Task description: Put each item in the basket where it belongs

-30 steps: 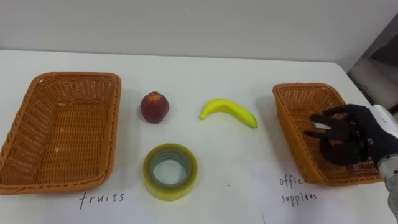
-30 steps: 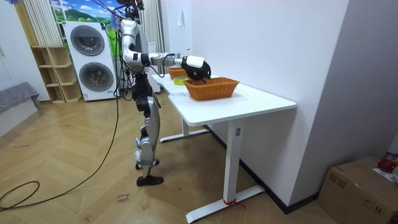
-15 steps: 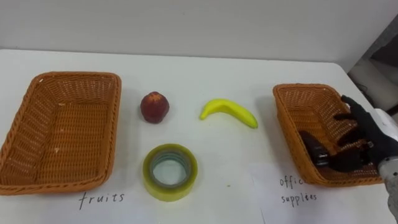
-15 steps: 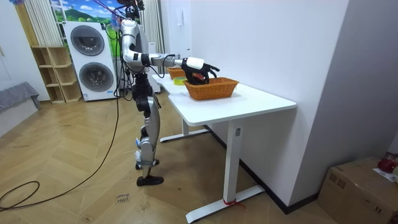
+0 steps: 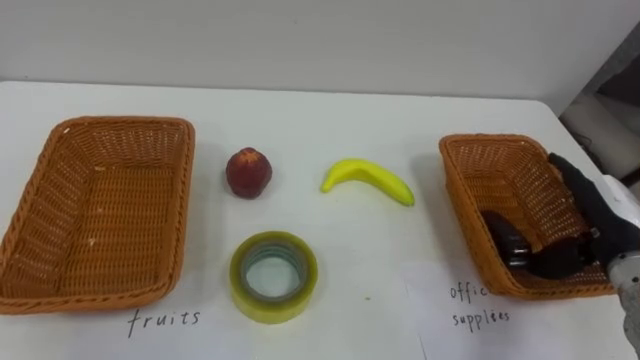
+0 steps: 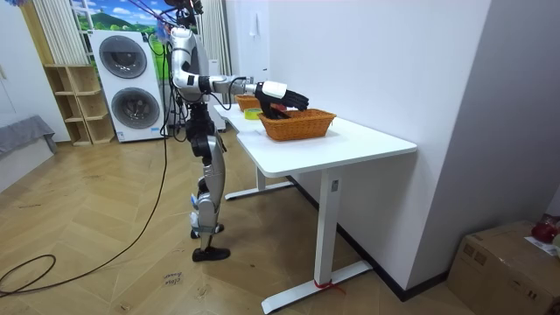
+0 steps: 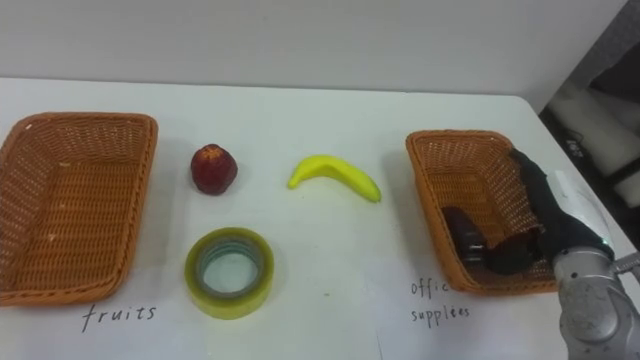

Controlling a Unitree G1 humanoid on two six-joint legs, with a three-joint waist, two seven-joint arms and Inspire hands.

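The right hand [image 5: 592, 218] hangs over the right basket [image 5: 461, 198] at the right edge of the frame, fingers straight and spread, thumb apart, clasping nothing; below it, inside that basket, lies a dark oblong object [image 5: 504, 240], its long axis slanting from upper left to lower right, close by the thumb, though whether the two touch cannot be told. Out on the white table [image 5: 400, 110], the banana [image 5: 367, 180] sits at centre frame, lying left to right with its arch upward and its right end dipping toward the right basket; the red fruit [image 5: 248, 172] rests left of it, well apart; the tape roll [image 5: 274, 276] lies flat at lower centre, hole up. The left basket [image 5: 60, 160] fills the frame's left side, holding nothing. In the room view the robot stands upright at the table's end, right arm reaching out level over the basket.
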